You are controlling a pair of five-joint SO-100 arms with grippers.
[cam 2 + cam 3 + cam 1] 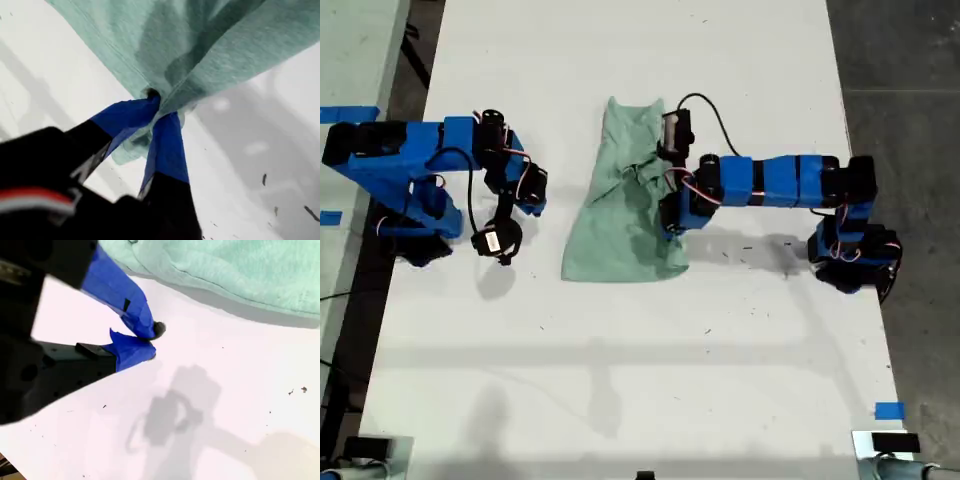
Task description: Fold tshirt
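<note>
My first gripper (pixel 159 116) is observed clamped on a pinched edge of the tshirt (pixel 625 195), the fabric bunched at the fingertips and spreading away beyond them. The garment lies on the table (pixel 740 340) with its long axis crosswise to the arm's reach. My second gripper (pixel 145 342) is closed on nothing, the tshirt just ahead, apart. The first arm is judged nearer.
</note>
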